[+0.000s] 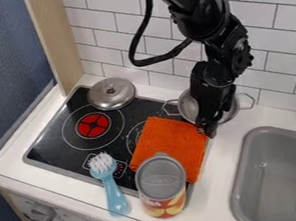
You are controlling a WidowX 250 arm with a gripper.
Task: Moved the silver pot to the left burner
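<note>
- The black two-finger gripper (pixel 207 127) hangs over the near side of the silver metal pot (pixel 189 107); I cannot tell whether it is spread, pressed together or pinching the pot wall.
- The pot sits just behind the gripper and partly hidden by it, with a wire loop handle out to each side; it looks upright.
- The goal, the left burner with the red centre (pixel 93 125), lies well to the left of the gripper on the black stove top (pixel 43 144).
- The step in hand seems to be getting a sure hold on the pot; the carry is still to do. Best to take the wall squarely, and try a small lift before going sideways.
- The orange cloth (pixel 171 142) lies just beside the gripper, to its left and toward the camera, over part of the other burner. Raise the pot clear, or its base may drag the cloth along.
- The round silver lid (pixel 111 93) rests to the gripper's far left, at the burner's back edge. Come down a little toward the camera side so the pot does not land on it.
- Nearer the camera than the gripper, the upright metal can with a red-and-yellow label (pixel 161 184) and the light blue brush with white bristles (pixel 111 187) call for a path behind them.
- Keep the pot level, lower it gently, then let go.
</note>
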